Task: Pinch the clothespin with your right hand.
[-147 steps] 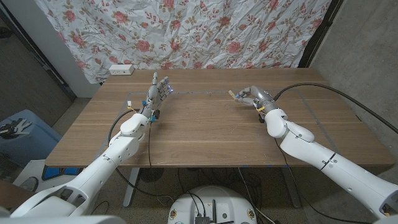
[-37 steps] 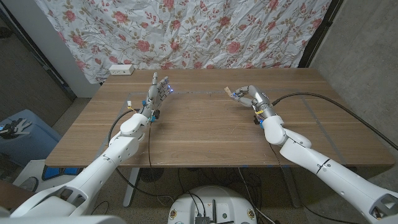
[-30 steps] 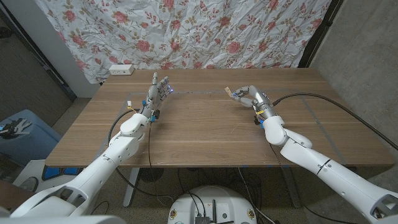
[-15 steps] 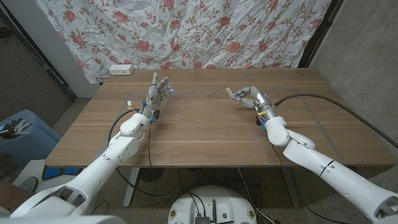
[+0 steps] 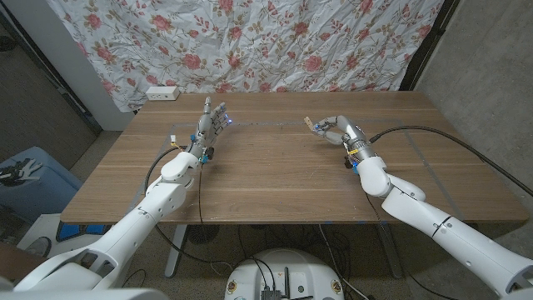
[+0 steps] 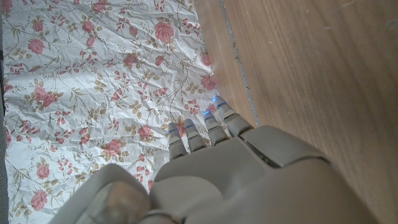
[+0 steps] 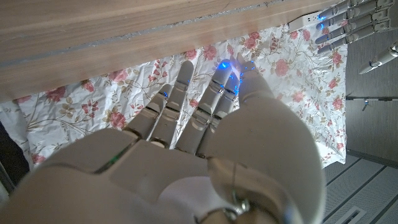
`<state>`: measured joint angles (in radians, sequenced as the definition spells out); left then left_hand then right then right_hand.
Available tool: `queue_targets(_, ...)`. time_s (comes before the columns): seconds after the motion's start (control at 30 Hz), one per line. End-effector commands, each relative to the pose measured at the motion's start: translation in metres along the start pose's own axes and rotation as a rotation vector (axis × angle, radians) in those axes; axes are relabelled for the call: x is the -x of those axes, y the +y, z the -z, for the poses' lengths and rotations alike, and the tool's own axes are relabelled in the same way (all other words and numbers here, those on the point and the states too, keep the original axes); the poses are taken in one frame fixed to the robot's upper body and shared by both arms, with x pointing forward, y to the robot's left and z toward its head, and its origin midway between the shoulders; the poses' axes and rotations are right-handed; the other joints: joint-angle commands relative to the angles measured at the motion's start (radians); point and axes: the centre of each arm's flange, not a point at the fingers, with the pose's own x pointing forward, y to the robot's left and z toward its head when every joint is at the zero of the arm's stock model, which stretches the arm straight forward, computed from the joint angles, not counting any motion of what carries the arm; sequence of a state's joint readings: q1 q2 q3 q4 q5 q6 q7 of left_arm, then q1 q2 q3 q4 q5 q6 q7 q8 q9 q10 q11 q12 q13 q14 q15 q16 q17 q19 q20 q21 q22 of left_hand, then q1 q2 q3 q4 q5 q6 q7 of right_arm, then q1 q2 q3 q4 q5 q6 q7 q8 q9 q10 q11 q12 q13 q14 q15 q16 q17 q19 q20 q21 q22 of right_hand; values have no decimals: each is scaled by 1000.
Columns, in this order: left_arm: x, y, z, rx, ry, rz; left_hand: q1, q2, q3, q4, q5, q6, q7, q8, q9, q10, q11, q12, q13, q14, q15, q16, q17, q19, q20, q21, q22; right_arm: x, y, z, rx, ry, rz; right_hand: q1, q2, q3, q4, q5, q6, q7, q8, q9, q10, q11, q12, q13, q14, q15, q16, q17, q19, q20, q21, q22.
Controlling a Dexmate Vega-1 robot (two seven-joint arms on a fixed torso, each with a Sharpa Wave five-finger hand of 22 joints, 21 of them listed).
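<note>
Your long wooden table [image 5: 275,171] stands before a rose-printed white cloth backdrop [image 5: 250,42]. Your left hand [image 5: 211,121] stands over the table's far left, fingers straight and apart, grasping nothing. Your right hand [image 5: 335,129] pinches the small pale wooden clothespin [image 5: 309,125] above the table's far side, its long axis pointing up-left.

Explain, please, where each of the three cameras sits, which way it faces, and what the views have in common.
Head view: sits on the robot's head, looks down over the wooden table; both arms show, the left hand with fingers apart, the right hand pinching the clothespin.
Left wrist view: sits on the left wrist, looks along the palm of the left hand toward the flowered cloth.
Right wrist view: sits on the right wrist, looks along the palm of the right hand; the left hand shows far off.
Shared: all views show table and cloth.
</note>
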<state>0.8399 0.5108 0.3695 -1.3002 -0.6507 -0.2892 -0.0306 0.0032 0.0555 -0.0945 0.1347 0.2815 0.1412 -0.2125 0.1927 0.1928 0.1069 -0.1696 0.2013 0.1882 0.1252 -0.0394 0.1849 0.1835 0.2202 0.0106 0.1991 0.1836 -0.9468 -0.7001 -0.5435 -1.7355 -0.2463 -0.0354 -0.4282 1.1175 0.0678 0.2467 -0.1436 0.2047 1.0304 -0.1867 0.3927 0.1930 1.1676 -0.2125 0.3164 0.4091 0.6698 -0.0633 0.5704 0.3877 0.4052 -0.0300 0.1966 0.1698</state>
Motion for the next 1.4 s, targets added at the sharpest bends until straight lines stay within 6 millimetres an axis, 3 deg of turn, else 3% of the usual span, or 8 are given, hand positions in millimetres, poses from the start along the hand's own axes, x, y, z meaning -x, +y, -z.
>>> queue_targets(0.03,0,0,0,0,0,0,1,6,1,6,8,1,-9,6,5,2,-5,6,2,8,-7,5,4,6,-1,7,2,2,-3,2,0,5,1,1,11,-5,0,-1,5,-21,-5,4,-6,-3,-6,0,-11,-158,-6,4,0,7,2,3)
queue_targets(1.4,0,0,0,0,-1,0,1,6,1,6,8,1,-9,6,5,2,-6,6,2,9,-7,5,4,7,-1,8,2,-2,-3,2,3,14,-23,-59,-3,-39,16,-11,-46,-28,-30,10,-59,-3,-45,-13,-58,-144,-29,14,-10,36,-2,3)
